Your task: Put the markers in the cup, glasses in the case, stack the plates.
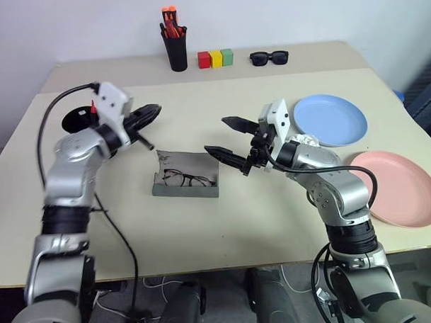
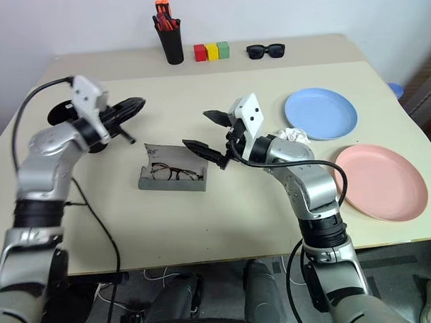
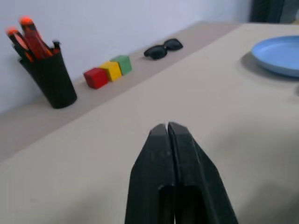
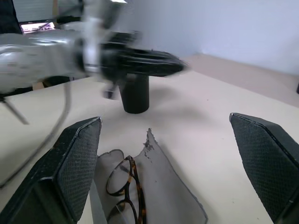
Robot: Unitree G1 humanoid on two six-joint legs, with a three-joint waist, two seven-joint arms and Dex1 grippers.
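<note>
Although my right gripper (image 1: 225,139) stands with its fingers wide apart above the case (image 1: 186,179), it holds nothing; the glasses (image 1: 186,179) already lie inside, flap still up, presumably awaiting closure. My left gripper (image 1: 149,113) has its fingers pressed together, empty, moving fast, level beside the cup (image 1: 77,118), where a marker (image 1: 93,107) shows its red tip. Blue plate (image 1: 331,120) and pink plate (image 1: 402,187) sit apart, unstacked. Obscured: the cup's interior, hidden behind my left arm, so I cannot confirm how many markers it holds.
</note>
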